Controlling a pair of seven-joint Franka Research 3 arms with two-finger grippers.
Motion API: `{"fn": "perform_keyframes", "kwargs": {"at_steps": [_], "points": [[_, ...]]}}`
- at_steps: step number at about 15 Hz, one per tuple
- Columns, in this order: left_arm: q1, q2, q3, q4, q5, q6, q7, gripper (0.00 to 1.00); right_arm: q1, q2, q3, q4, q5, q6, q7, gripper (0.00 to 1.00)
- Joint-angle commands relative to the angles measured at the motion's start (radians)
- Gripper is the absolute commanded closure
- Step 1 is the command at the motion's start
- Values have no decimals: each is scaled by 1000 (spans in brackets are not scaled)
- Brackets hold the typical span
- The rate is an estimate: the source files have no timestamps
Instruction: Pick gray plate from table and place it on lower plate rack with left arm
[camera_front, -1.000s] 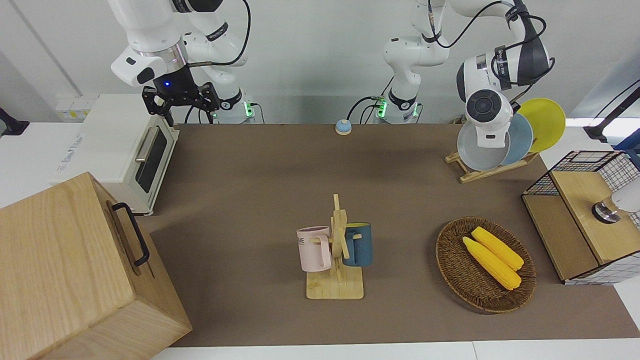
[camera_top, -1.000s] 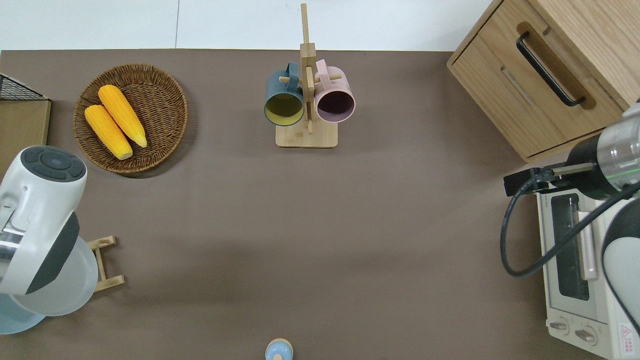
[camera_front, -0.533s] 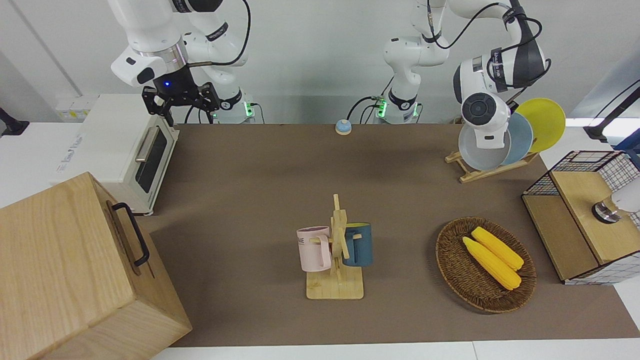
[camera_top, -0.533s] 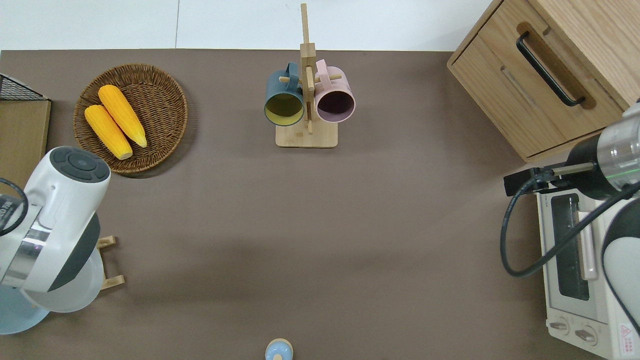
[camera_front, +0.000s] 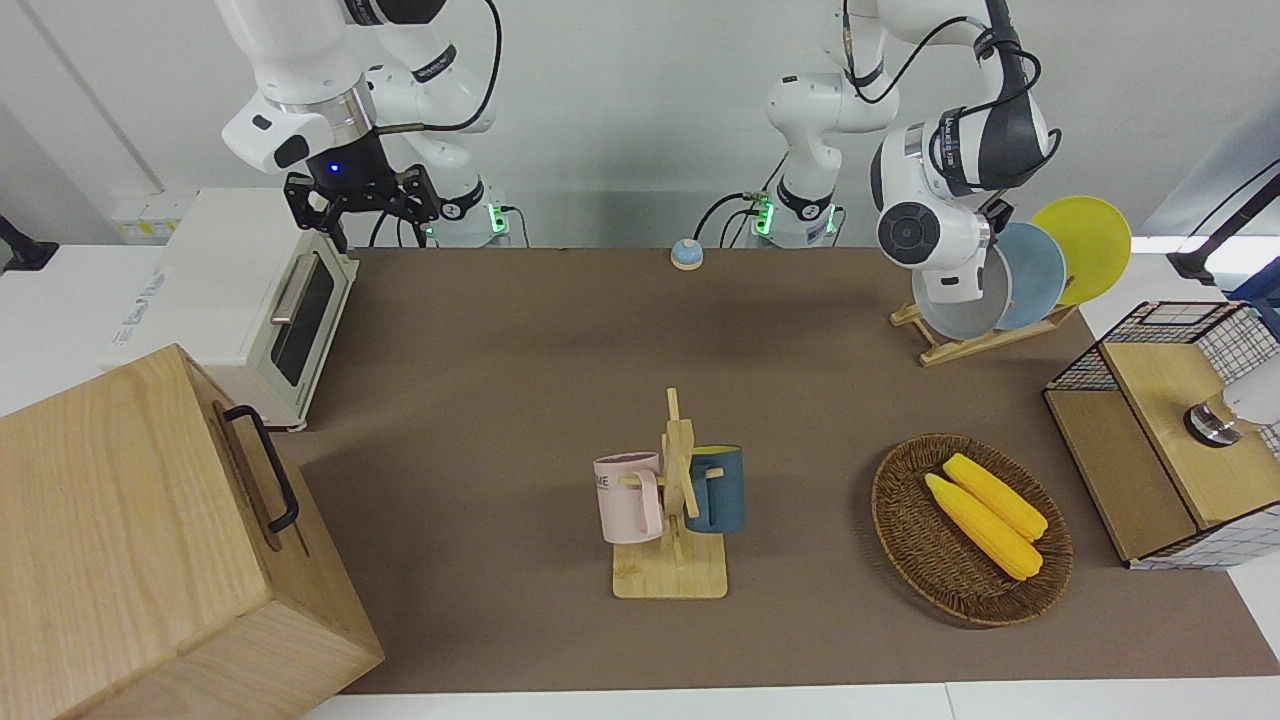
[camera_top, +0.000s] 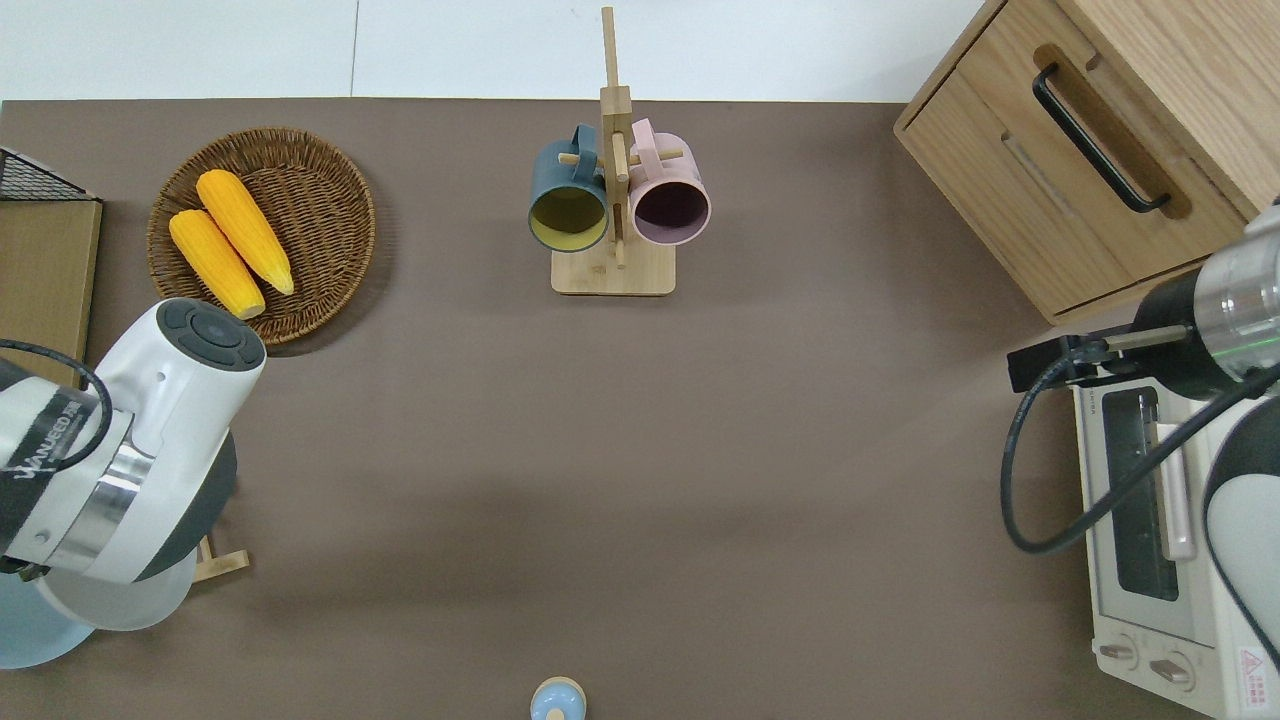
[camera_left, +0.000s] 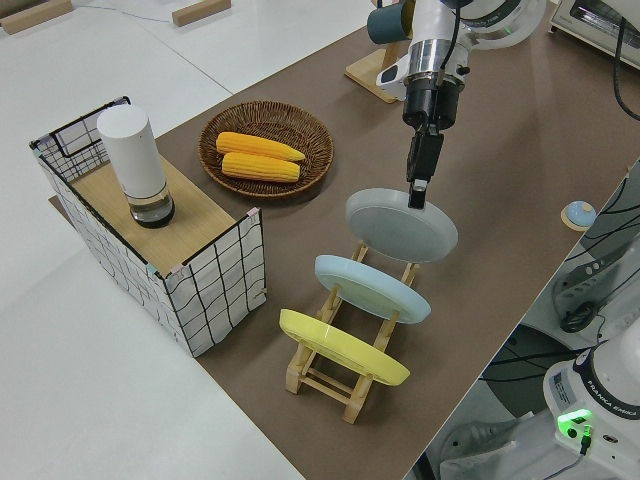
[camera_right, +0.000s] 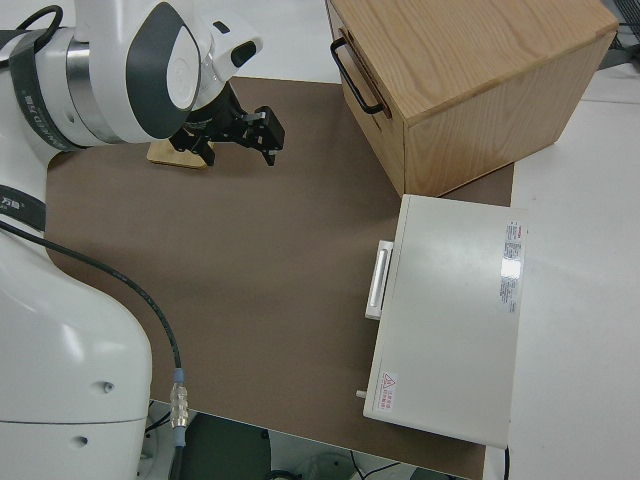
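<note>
Starting with the large flat brown table (camera_front: 500, 400): unchanged over the last second, save for the white jointed left arm (camera_front: 915, 235), now swung wrist-first toward the table's middle. Beneath it, leaning in the small light-wood slatted lower plate rack (camera_left: 340, 375), in the slot farthest from the robots: the round pale gray plate (camera_left: 400, 228). Probably means placing is all but done. Black left gripper (camera_left: 417, 195) touching the plate's top rim; cannot tell whether clamped or let go. Mostly hidden under the arm from overhead. Right gripper (camera_front: 362, 212) parked, fingers spread.
</note>
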Motion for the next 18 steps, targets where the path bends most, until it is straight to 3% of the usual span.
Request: {"fn": "perform_keyframes", "kwargs": {"at_steps": [1,11,15,18], "points": [[-6,3,-1,-5,33,-24,-19,1000,-26,-2,24,10,-2,-17,14,17],[-8,47,-16,-16,16,-21,-116,1000,-26,-2,24,10,-2,-17,14,17],[-8,53,-27,-14,-39,-4,-121,1000,-26,-2,24,10,-2,-17,14,17],[-8,53,-27,-16,-62,13,-122,913,-26,-2,24,10,-2,-17,14,17]]}}
